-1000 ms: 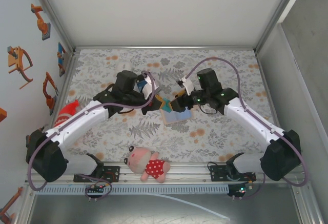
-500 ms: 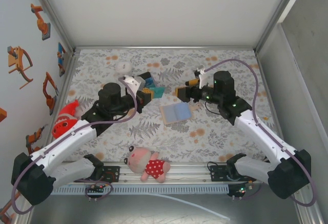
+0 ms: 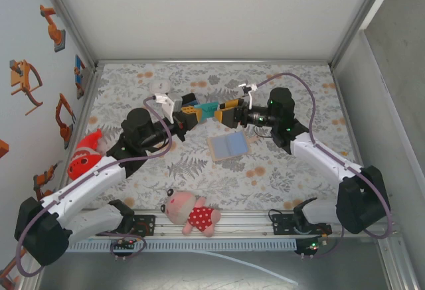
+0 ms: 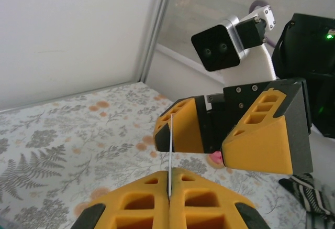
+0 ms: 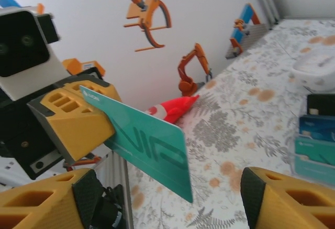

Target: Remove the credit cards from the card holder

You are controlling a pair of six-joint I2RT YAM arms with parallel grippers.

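Note:
My left gripper (image 3: 192,113) is shut on a teal credit card (image 3: 206,109), held above the table. In the left wrist view the card (image 4: 170,145) stands edge-on between my shut left gripper (image 4: 170,177). In the right wrist view the card (image 5: 149,141) sticks out of the left fingers (image 5: 73,119) toward my right gripper (image 5: 167,205), which is open and faces it without touching it. The right gripper (image 3: 226,112) sits just right of the card's free end. The card holder (image 3: 228,146) lies open on the table below, blue-grey faces up.
A dark-topped stack of teal and blue cards (image 5: 316,140) lies beside a white round object (image 3: 158,87) at the back left. A red toy (image 3: 83,157) lies at the left edge. A pink plush toy (image 3: 192,214) sits near the front rail. Cabinet walls close in three sides.
The left gripper has lifted the teal card up and back, away from the card holder. The right gripper has swung left and now faces the card with its jaws open.

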